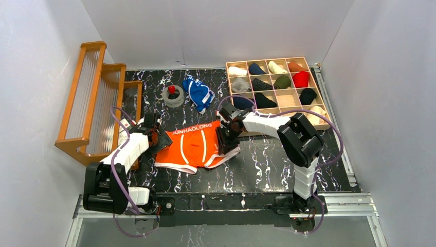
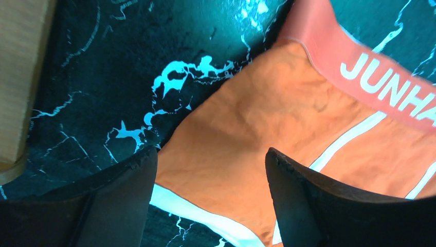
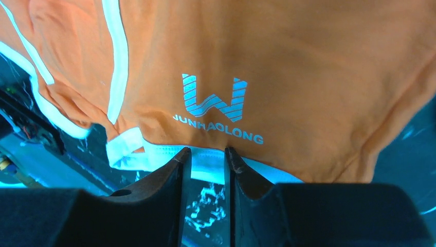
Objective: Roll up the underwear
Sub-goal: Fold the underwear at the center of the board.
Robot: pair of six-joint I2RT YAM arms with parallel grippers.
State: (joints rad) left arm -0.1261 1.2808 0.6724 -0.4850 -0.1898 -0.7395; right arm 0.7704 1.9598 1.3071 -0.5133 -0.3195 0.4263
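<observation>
Orange briefs [image 1: 194, 146] flat. Left gripper [image 2: 211, 154] released, spread above their left edge. Right gripper [image 3: 207, 154] pinching their white-trimmed right leg edge. Blue briefs [image 1: 198, 92] well apart, beyond waistband.

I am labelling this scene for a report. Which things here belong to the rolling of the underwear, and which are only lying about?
Belong to the job:
- orange underwear, spread flat in the middle
- blue underwear, crumpled at the back

Only lying about:
- tape roll
- wooden rack
- compartment box holding rolled garments
</observation>
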